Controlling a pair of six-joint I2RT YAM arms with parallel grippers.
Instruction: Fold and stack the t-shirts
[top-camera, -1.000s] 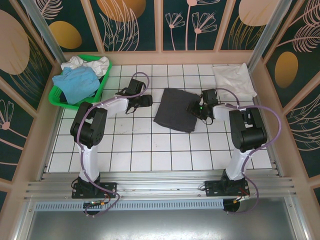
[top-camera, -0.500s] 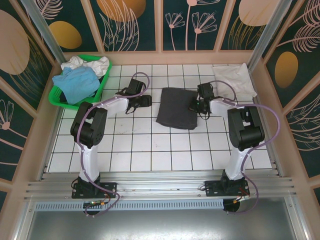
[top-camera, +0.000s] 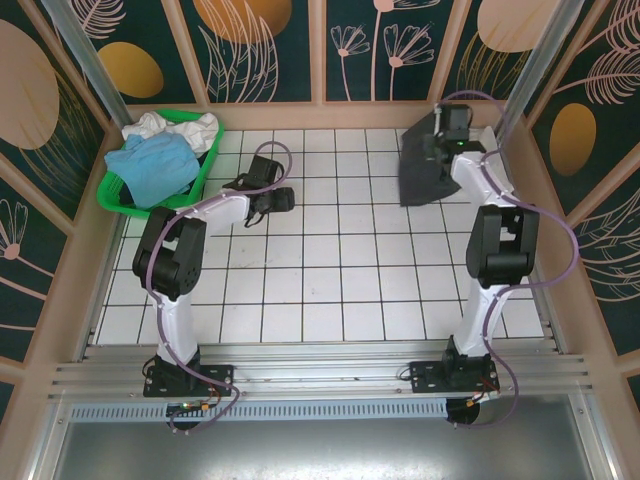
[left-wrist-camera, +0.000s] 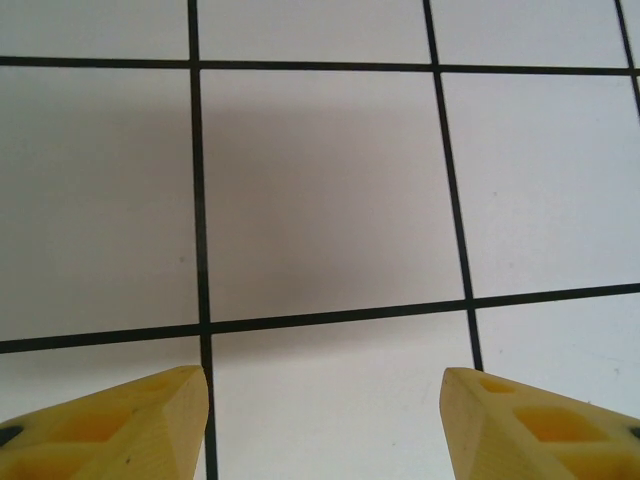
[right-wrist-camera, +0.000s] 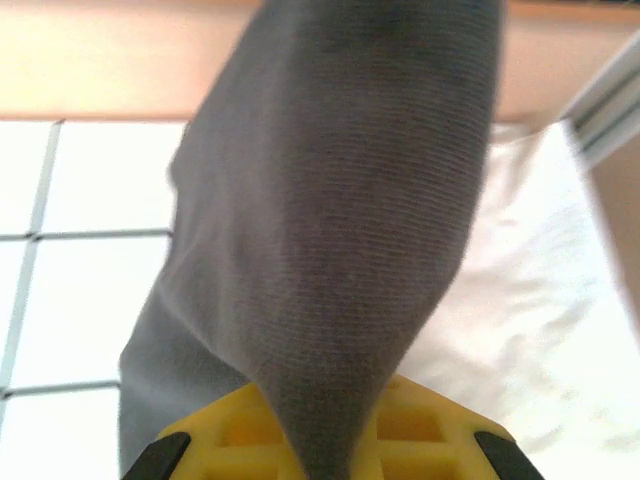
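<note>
The right gripper (top-camera: 446, 138) is clamped tight on a pinch of the dark charcoal shirt (top-camera: 425, 170) and holds it up off the table, right across the back row of tiles from the green basket (top-camera: 112, 196). In its wrist view the yellow fingers (right-wrist-camera: 420, 425) are pressed together, with the cloth (right-wrist-camera: 340, 200) coming out between them. The left gripper (top-camera: 283, 198) hovers low over bare tiles just to the right of the basket. Its jaws stand well apart and nothing is in them; its wrist view shows the two yellow fingertips (left-wrist-camera: 160, 400) on either side of an open square.

The table (top-camera: 330, 280) is white tile with thin black grid lines, bordered by a pale wooden rim. Around it stand dark panels (top-camera: 260, 40) painted with gold discs and pink leaf outlines, held in wooden frames.

The dark shirt hangs as a folded, roughly four-sided slab. Its top is pinched narrow at the gripper and its lower edge spreads wide. The fine ribbed knit shows up close. Beneath it, in the corner farthest from the basket, lies a white shirt (right-wrist-camera: 510, 300), smooth with soft creases. In the basket a light blue shirt (top-camera: 152, 165) is crumpled on top, with rumpled white shirts (top-camera: 178, 128) behind it.
</note>
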